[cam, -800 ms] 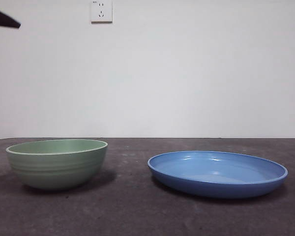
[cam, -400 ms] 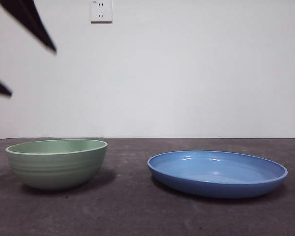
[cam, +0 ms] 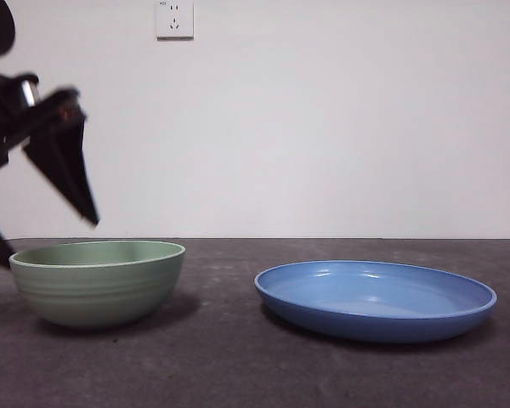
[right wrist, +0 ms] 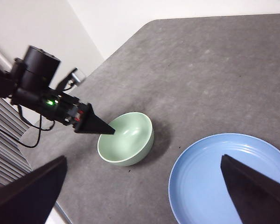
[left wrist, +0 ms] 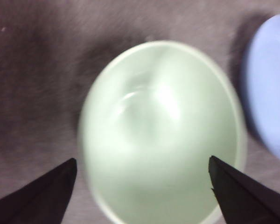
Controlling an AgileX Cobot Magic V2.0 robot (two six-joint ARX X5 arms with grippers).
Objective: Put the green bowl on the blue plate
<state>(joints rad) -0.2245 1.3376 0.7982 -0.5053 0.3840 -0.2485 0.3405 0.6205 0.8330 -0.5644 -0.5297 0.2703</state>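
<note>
Green bowl: upright on the tabletop, at about 9 o'clock from the blue plate, well apart from it; nothing inside; pale rim all the way round; blurry in the left wrist view.

Blue plate: flat on the tabletop, at about 3 o'clock from the green bowl; nothing on it; seen also in the right wrist view, near the bowl but not touching.

Left gripper: hanging just above the green bowl, over its 9 o'clock side; wide open, holding nothing; one black jaw tip pointing down over the bowl's rim, the other low at the picture's edge beside the bowl's outer wall; no touch to be seen. In the left wrist view the two jaws stand far apart with the bowl's mouth between them. In the right wrist view the dark arm with a small green light, its pointed jaw over the bowl's edge.

Right gripper: high up over the tabletop, far from both dishes; wide open, holding nothing.

Wall socket: white, on the white wall behind, at 12 o'clock above the bowl.

Tabletop: dark grey and rough.
</note>
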